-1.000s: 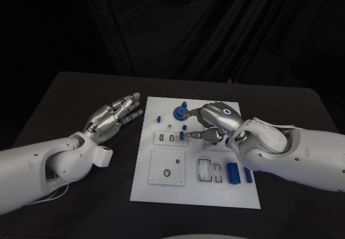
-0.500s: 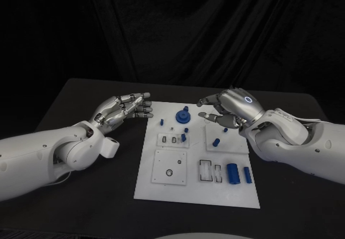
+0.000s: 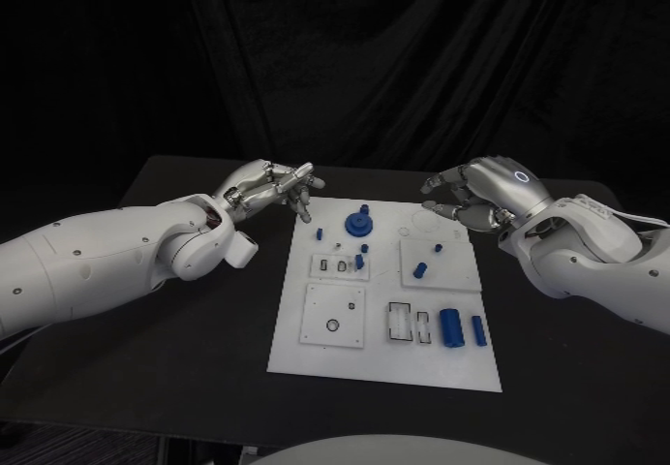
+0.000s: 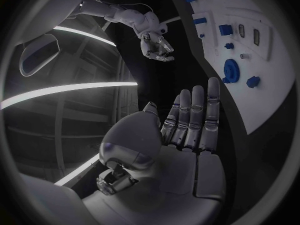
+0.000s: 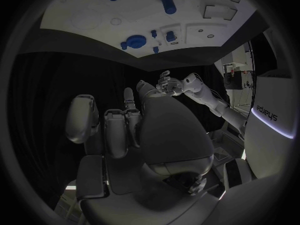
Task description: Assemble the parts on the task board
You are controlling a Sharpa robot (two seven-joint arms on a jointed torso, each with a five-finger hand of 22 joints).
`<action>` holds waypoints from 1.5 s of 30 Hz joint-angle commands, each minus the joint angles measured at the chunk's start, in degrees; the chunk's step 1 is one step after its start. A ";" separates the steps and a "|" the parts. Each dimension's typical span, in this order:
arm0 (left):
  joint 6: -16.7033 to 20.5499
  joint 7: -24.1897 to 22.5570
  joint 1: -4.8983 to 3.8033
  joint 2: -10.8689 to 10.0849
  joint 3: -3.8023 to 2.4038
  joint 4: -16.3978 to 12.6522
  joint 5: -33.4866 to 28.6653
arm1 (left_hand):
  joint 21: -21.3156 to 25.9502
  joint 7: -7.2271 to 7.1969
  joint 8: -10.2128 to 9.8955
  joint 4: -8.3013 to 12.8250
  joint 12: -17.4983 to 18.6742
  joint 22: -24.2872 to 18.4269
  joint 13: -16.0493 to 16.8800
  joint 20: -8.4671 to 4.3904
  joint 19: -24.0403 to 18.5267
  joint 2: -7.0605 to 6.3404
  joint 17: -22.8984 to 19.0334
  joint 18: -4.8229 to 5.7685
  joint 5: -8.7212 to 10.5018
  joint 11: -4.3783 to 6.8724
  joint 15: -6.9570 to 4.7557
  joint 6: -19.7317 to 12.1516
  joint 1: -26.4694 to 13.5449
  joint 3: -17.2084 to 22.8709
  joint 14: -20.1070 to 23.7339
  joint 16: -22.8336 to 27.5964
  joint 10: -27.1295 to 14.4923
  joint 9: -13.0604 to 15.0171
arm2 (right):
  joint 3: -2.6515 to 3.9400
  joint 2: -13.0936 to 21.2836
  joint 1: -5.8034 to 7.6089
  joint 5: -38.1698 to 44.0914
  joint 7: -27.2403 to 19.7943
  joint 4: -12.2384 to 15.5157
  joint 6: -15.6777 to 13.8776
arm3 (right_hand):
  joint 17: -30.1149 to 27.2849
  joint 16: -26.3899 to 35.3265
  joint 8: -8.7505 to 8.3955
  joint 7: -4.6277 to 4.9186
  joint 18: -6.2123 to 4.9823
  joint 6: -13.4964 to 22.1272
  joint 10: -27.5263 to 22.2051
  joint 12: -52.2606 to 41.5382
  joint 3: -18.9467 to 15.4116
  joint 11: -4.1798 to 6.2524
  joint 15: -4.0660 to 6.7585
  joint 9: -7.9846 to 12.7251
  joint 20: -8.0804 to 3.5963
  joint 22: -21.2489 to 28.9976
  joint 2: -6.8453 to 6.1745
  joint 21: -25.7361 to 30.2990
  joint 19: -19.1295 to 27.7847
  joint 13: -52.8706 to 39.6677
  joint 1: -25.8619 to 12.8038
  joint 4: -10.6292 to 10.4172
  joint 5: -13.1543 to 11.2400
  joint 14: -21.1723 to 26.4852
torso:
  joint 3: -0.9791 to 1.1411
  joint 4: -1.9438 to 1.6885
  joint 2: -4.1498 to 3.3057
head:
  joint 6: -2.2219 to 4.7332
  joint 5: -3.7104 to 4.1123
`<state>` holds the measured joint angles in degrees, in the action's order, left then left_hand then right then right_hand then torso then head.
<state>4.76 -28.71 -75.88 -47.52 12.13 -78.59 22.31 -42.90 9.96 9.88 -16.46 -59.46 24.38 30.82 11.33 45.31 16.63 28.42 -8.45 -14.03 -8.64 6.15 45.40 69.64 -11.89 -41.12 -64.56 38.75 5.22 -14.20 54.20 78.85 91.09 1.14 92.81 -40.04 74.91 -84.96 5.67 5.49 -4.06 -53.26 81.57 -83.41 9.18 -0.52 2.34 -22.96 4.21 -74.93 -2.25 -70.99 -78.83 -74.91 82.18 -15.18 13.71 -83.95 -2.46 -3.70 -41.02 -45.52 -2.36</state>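
Task board (image 3: 384, 363) flat mid-worktop (image 3: 167, 368), blue parts on it: gear piece (image 3: 360, 225) near far edge, two cylinders (image 3: 452, 328) near right edge. Left hand (image 3: 274, 187) raised off board's far-left corner, fingers half curled, holding nothing. Right hand (image 3: 482, 192) above far-right corner, fingers loosely curled, nothing held.

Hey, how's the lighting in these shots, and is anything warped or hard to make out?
Head view: dark backdrop and table, the white board bright and clear. Left wrist view: fisheye bends the board's edge, bright light streaks. Right wrist view: left hand small, board curved.
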 commanded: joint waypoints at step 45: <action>-5.52 59.13 -0.82 11.49 -0.19 -6.00 45.91 | -44.32 -8.03 28.21 -0.07 -30.54 59.61 59.18 -8.92 39.94 -6.39 61.58 6.79 1.89 10.22 -10.37 3.86 -3.50 1.03 -48.88 -25.44 51.25 49.47 | 0.01 -0.31 -1.10 -1.25 3.02 -3.61 6.35 | 12.05 -0.45 -0.18 0.09 -0.12 -1.00 1.02 -0.27 -0.71 0.01 0.32 0.70 -0.37 -9.27 -0.73 -0.47 -0.95 -8.27 -0.08 -0.66 -1.58 -4.00 | 5.42 3.46 5.33 | -4.48 -3.21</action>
<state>-1.20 26.19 -76.57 -36.03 12.06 -84.11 64.84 -87.33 2.32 37.80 -16.52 -90.08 74.93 74.97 2.86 83.96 10.61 74.93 -2.58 -12.47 1.31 -3.85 49.39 66.45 -10.60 -84.04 -89.85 84.02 53.68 -14.23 53.80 77.96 89.71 3.11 89.30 -33.90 74.91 -85.21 5.66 5.49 -4.03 -53.83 82.41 -83.70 8.78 -0.51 2.34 -22.34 3.99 -74.91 -2.28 -71.59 -79.45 -74.91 82.15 -15.89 12.33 -83.95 2.82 -0.53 -36.11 -50.01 -5.64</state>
